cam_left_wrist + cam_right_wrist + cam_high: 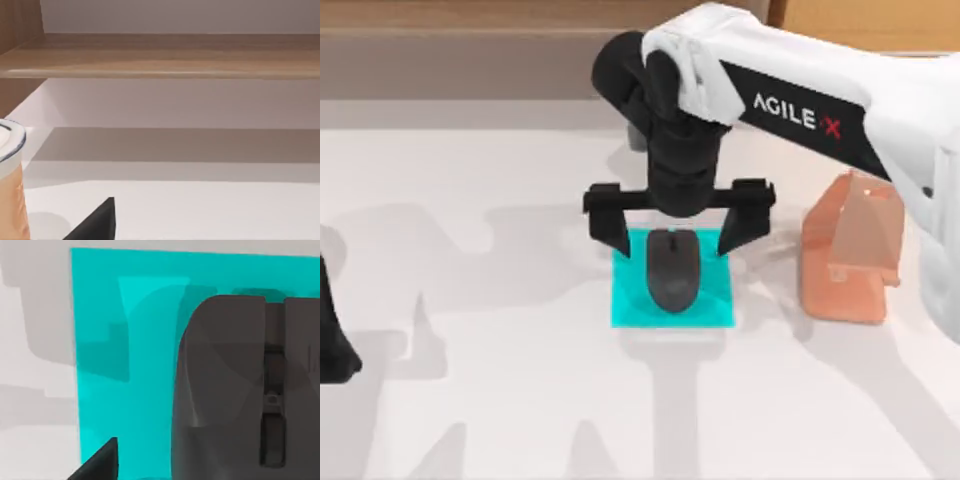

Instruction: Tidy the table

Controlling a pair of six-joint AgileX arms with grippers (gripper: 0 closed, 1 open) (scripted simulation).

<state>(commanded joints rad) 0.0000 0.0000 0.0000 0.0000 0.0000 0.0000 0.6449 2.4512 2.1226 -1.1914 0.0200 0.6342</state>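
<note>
On the white table (470,200) lies a cyan square mat (630,305) with a black computer mouse (673,270) resting on it. My right gripper (676,220) hangs over the far end of the mouse. It is open, with one finger on each side of the mouse and neither touching it. In the right wrist view the mouse (240,390) sits close below on the mat (130,390), and one dark fingertip (100,462) shows at the edge. My left arm (330,340) is parked at the table's left edge.
A translucent orange object (850,250) stands just right of the mat, near the right arm. A light-brown wooden cabinet (160,55) runs along the back. The left wrist view has an orange container with a white rim (10,175) close by.
</note>
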